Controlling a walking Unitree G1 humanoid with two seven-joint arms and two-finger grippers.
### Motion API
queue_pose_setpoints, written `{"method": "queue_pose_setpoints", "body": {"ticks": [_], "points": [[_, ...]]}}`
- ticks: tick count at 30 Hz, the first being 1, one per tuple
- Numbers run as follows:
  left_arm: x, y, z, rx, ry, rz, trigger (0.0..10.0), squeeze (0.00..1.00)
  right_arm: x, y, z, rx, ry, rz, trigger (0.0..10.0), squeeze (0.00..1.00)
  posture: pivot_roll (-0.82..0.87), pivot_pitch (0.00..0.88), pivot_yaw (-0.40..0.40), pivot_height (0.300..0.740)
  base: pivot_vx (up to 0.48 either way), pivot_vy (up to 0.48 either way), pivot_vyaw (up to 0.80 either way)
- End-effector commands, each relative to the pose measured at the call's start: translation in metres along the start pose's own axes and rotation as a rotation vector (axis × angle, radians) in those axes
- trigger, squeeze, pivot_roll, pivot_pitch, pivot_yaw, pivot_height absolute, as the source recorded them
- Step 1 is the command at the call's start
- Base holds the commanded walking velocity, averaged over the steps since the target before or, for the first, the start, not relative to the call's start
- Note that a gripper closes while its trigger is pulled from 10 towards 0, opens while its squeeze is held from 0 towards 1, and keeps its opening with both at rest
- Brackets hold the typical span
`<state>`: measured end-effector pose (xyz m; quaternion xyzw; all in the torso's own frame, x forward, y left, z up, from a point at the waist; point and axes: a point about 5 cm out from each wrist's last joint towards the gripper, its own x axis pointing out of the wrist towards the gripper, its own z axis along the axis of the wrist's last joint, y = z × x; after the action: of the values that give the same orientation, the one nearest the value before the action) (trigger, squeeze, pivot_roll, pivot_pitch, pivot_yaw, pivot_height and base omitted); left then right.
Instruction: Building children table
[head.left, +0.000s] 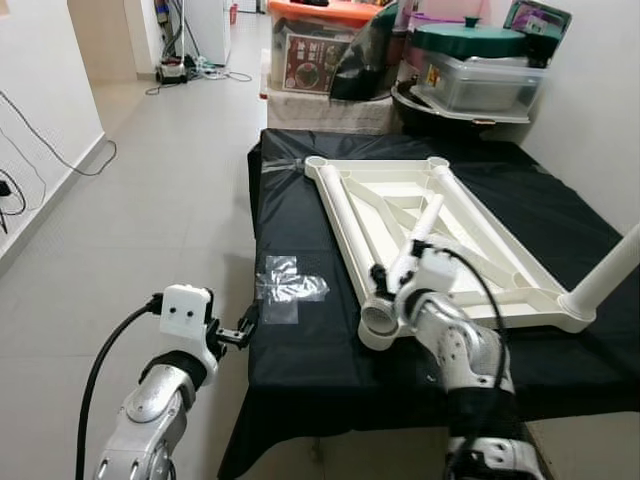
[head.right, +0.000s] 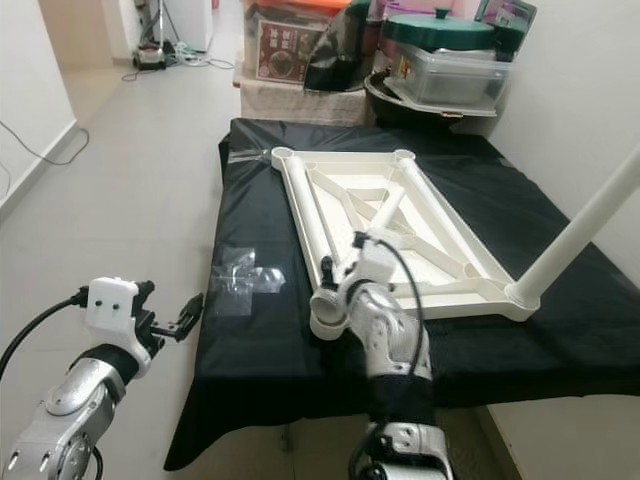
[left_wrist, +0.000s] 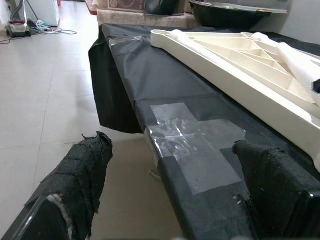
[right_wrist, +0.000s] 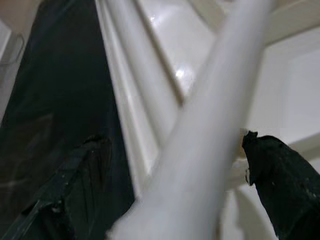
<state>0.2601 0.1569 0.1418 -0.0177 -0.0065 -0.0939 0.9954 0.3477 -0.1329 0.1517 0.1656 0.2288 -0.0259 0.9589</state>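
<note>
Children's table frame (head.left: 420, 225) lies upside down on a black-covered worktop (head.left: 300, 340), one leg (head.left: 606, 275) already standing in its near right corner socket

The right claw (head.left: 392, 285) sits at the frame's near left corner, its two black fingers (right_wrist: 280, 185) open on either side of a loose white leg (head.left: 418, 240) that slants across the frame's ribs, just above the empty corner socket (head.left: 378, 320). The left claw (head.left: 243, 328) hovers at the worktop's near left edge, fingers spread wide and holding nothing, close to a patch of clear tape (left_wrist: 195, 145) stuck on the black cover. Storage boxes (head.left: 320, 50) stand beyond the worktop's far end
</note>
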Motion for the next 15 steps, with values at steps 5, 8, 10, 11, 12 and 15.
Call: {"method": "queue_pose_setpoints", "body": {"ticks": [5,8,10,11,12,15], "points": [[-0.001,0.003,-0.002,0.014,0.008,0.012,10.0,0.00,-0.003,0.005,-0.001,0.016,0.076,-0.022,10.0,0.00,0.09,0.000,-0.148,0.740,0.000,0.000,0.00],[-0.001,0.001,-0.003,0.020,0.015,0.007,10.0,0.00,-0.005,0.005,-0.006,-0.034,0.108,-0.032,10.0,0.00,0.08,0.000,-0.149,0.740,0.000,0.000,0.00],[0.000,-0.001,-0.004,0.033,0.023,0.001,10.0,0.00,-0.005,0.000,-0.015,-0.063,0.160,-0.061,10.0,0.00,0.07,0.000,-0.151,0.740,0.000,0.000,0.00],[0.000,-0.001,-0.005,0.038,0.026,-0.001,10.0,0.00,-0.006,-0.001,-0.019,-0.070,0.178,-0.062,10.0,0.00,0.07,0.000,-0.152,0.740,0.000,0.000,0.00],[0.000,-0.002,-0.005,0.042,0.030,-0.001,10.0,0.00,-0.007,-0.002,-0.022,-0.077,0.192,-0.059,10.0,0.00,0.07,0.000,-0.152,0.740,0.000,0.000,0.00],[0.000,-0.002,-0.006,0.044,0.032,0.000,10.0,0.00,-0.009,-0.001,-0.025,-0.090,0.206,-0.055,8.9,0.00,0.07,0.000,-0.154,0.740,0.000,0.000,0.00]]}}
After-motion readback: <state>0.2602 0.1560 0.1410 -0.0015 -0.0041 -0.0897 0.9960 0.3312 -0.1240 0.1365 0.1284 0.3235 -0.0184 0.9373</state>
